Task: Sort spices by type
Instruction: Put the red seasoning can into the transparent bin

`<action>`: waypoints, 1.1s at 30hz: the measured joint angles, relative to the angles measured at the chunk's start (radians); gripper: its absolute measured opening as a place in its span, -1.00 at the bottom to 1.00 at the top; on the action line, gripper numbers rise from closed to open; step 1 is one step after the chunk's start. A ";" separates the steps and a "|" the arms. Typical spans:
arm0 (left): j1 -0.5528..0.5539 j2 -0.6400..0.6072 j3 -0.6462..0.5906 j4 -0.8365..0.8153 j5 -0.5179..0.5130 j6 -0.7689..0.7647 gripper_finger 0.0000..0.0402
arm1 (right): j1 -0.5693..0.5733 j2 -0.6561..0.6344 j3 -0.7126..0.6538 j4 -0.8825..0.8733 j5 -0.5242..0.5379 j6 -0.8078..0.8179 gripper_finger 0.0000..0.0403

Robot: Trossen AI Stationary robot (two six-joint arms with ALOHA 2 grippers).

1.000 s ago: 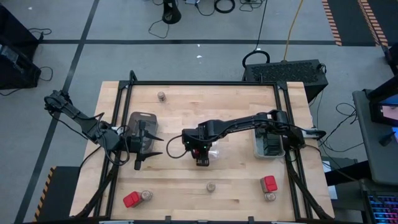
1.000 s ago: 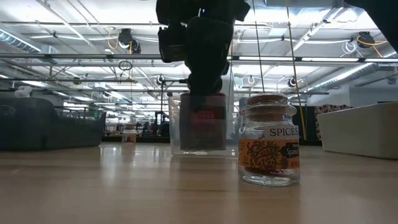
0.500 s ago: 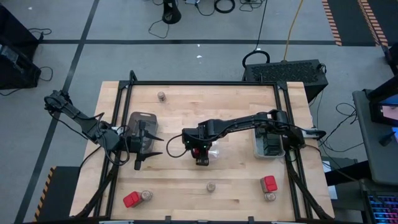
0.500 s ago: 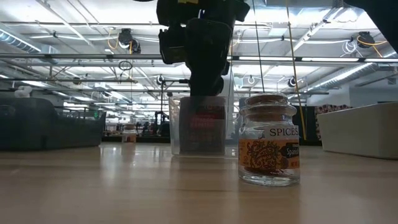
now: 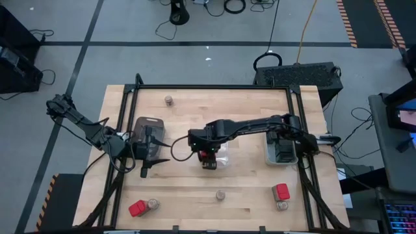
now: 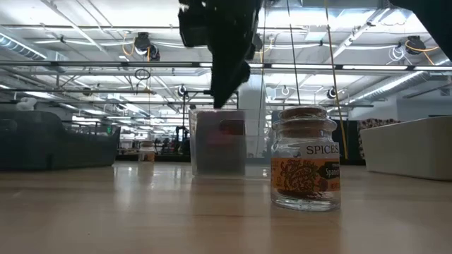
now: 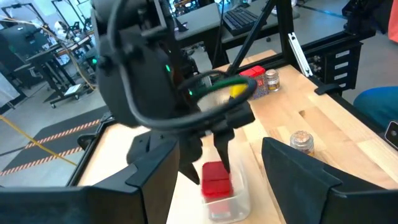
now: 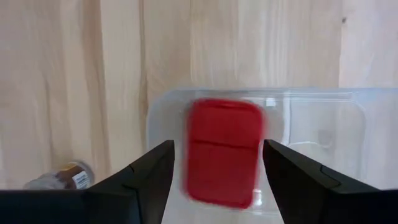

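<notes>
My right gripper (image 5: pixel 208 160) hangs open, pointing down, just above a clear tray (image 5: pixel 223 158) at the table's middle. A red spice box (image 8: pixel 224 152) lies in that tray below the fingers, clear of them; the left wrist view shows the box (image 7: pixel 216 180) too. My left gripper (image 5: pixel 155 155) waits open with nothing in it by a grey tray (image 5: pixel 147 130) at the left. Other spices stand on the table: red boxes (image 5: pixel 137 208) (image 5: pixel 281 190) and small jars (image 5: pixel 221 194) (image 5: pixel 168 101) (image 5: pixel 153 204).
A tray (image 5: pixel 281 151) with dark boxes sits at the right, under the right arm. One more jar (image 5: pixel 282 205) stands at the near right. In the low view a jar (image 6: pixel 305 166) stands close in front of the clear tray (image 6: pixel 217 141). A black frame borders the table.
My right gripper has let go of the red box and risen straight up out of the clear tray. The box stays behind in the tray.
</notes>
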 joint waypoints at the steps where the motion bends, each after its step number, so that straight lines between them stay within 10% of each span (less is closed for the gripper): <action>1: 0.000 0.000 0.000 0.000 0.000 0.000 0.17 | 0.000 0.000 0.016 -0.005 0.000 0.000 0.13; 19: 0.000 0.000 0.000 -0.003 0.000 0.000 0.17 | 0.008 -0.011 0.160 -0.322 0.127 0.032 0.13; 33: 0.007 0.013 -0.011 0.068 0.001 0.007 0.17 | 0.188 -0.270 0.160 -0.442 0.292 0.298 0.01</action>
